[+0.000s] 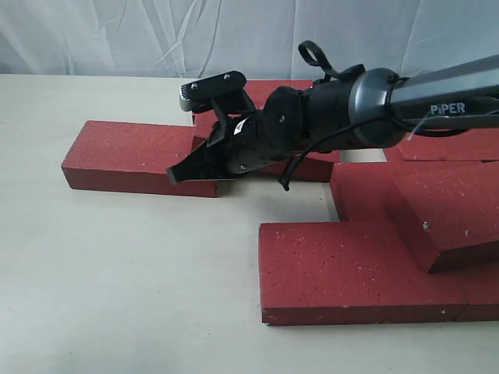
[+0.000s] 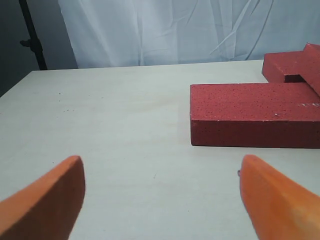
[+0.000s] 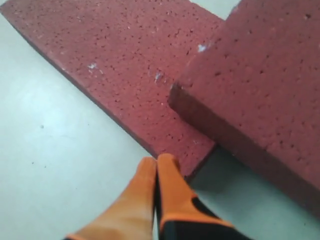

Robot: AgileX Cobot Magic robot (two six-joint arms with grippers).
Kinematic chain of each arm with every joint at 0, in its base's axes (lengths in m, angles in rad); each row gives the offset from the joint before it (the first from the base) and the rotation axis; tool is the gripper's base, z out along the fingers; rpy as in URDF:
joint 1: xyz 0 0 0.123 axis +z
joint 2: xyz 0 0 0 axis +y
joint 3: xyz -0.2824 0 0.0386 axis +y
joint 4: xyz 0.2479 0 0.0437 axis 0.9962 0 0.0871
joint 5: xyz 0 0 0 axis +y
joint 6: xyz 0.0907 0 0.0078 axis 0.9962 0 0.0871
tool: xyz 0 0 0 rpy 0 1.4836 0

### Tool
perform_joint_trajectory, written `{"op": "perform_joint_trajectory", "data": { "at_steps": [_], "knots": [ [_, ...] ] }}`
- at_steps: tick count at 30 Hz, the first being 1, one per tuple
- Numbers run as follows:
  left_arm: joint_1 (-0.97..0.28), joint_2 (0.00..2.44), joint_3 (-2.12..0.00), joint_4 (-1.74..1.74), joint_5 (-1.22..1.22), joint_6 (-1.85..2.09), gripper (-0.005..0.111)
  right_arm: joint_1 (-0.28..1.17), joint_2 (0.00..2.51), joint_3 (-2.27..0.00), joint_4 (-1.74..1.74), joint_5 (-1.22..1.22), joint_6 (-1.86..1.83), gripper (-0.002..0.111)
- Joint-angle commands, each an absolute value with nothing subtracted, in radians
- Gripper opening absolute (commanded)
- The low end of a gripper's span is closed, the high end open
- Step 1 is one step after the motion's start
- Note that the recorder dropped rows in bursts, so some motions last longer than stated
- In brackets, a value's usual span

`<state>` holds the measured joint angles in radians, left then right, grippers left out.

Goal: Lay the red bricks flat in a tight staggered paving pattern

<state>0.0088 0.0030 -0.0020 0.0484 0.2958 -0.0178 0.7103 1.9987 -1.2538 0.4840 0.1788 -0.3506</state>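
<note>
On the pale table (image 1: 117, 296) the red bricks (image 1: 366, 195) are spread in loose groups, not yet closed up into a pattern. The left gripper (image 2: 161, 165) is seen only in its own wrist view: its orange fingers (image 2: 50, 200) are spread wide with nothing between them, held over bare table, and a flat brick (image 2: 250, 107) lies ahead of them. At the far left of the scene the left brick (image 1: 129, 152) is laid flat. The right gripper (image 1: 178, 173) is extended across from the right on a dark arm (image 1: 437, 93) (marked PiPER), its tip in front of the left brick's near side, close to the right end. In the right wrist view its fingertips (image 3: 169, 170) are pressed together with nothing gripped, just beside a brick's corner; whether that corner is touched cannot be told. Nearer and to the right the near brick (image 1: 351, 269) lies flat, and at the far right a tilted brick (image 1: 452, 214) is propped on its neighbours
</note>
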Motion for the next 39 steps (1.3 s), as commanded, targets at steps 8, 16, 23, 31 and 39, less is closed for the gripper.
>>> {"op": "perform_joint_trajectory", "data": {
  "at_steps": [8,16,23,31,39],
  "knots": [
    [0.008,0.000,0.000,0.042,0.285,-0.018,0.079,0.755,1.970,-1.488,-0.177,0.744,0.122,-0.001],
    [0.008,0.000,0.000,0.042,0.285,-0.018,0.079,0.791,2.049,-1.488,-0.370,0.644,0.374,-0.001],
    [0.008,0.000,0.000,0.042,0.285,-0.018,0.079,0.791,2.121,-1.488,-0.491,0.568,0.509,-0.001],
    [0.008,0.000,0.000,0.042,0.285,-0.018,0.079,0.791,2.180,-1.488,-0.491,0.483,0.517,-0.001],
    [0.008,0.000,0.000,0.042,0.285,-0.018,0.079,0.803,2.187,-1.492,-0.487,0.310,0.517,-0.001]
  ]
}}
